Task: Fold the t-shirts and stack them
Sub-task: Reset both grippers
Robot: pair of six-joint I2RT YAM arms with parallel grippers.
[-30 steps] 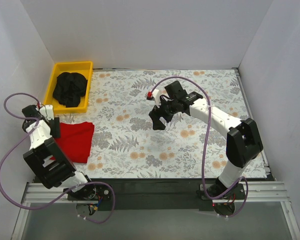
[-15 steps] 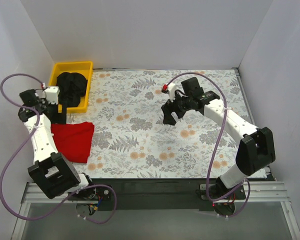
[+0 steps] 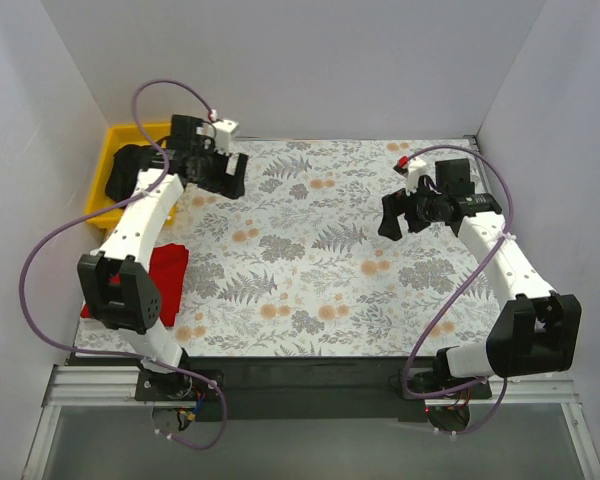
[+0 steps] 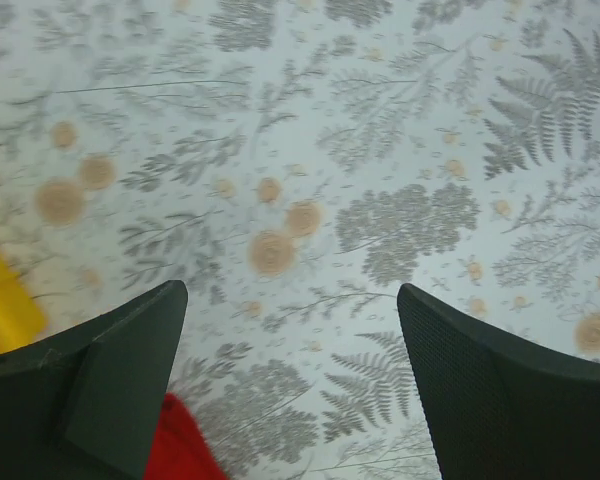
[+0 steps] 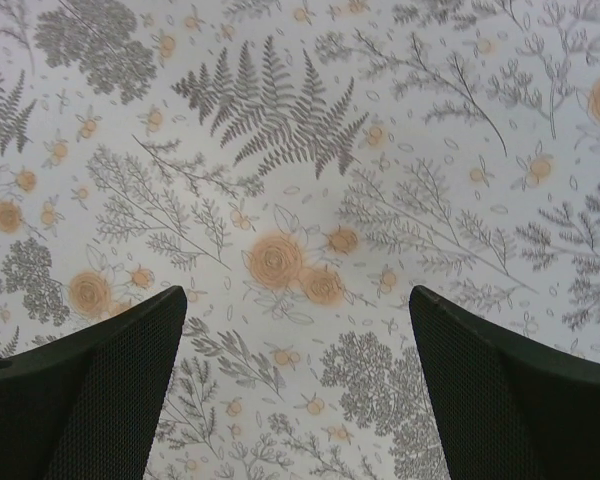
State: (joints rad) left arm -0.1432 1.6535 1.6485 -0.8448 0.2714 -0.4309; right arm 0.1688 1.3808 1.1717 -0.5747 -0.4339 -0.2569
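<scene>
The red t-shirt (image 3: 169,268) lies folded at the left on the floral cover, mostly hidden under my left arm; a corner of it shows in the left wrist view (image 4: 183,450). The black t-shirt (image 3: 128,168) lies bunched in the yellow bin (image 3: 117,132). The white t-shirt is out of view. My left gripper (image 3: 228,178) is open and empty above the cover, right of the bin; it also shows in the left wrist view (image 4: 290,300). My right gripper (image 3: 391,217) is open and empty over the right side of the cover, as the right wrist view (image 5: 298,300) shows.
The grey-and-orange floral table cover (image 3: 310,270) spans the table. White walls close in the left, back and right. The yellow bin's edge shows at the left of the left wrist view (image 4: 2,300). The left arm's purple cable loops over the far left.
My left gripper has swung from beside the red t-shirt up and right, past the bin, to the far left of the cover. My right gripper has moved right, away from the middle.
</scene>
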